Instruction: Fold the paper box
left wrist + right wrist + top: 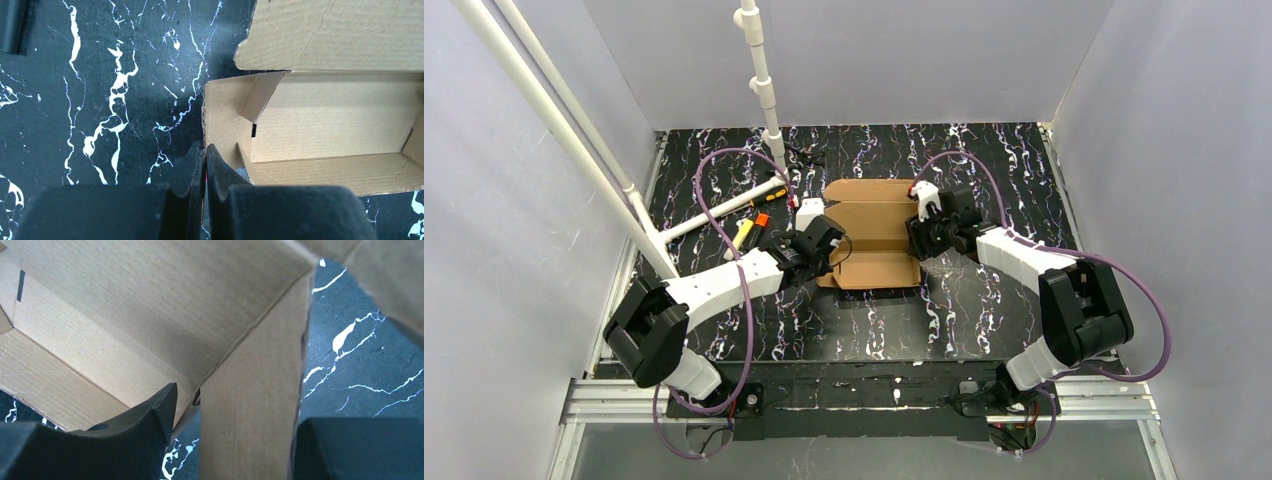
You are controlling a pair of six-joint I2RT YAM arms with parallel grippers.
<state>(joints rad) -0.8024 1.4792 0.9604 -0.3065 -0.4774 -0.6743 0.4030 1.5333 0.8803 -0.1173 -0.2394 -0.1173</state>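
Observation:
The paper box (pixel 874 232) lies half-formed in the middle of the table, brown cardboard with its walls raised and its lid flap (pixel 340 35) lying open behind. My left gripper (pixel 827 243) is at the box's left end. In the left wrist view it (pixel 205 150) is shut on the top edge of the left wall (pixel 220 115). My right gripper (pixel 921 232) is at the box's right end. Its jaws (pixel 236 405) straddle an upright side flap (pixel 250 420), with a gap still showing between the left finger (pixel 150 415) and the flap.
Yellow and orange markers (pixel 751 228) lie left of the box. White pipes (pixel 714 210) cross the back left, and a white pole (pixel 762 80) stands behind. Grey walls enclose the black marbled table (pixel 984 160).

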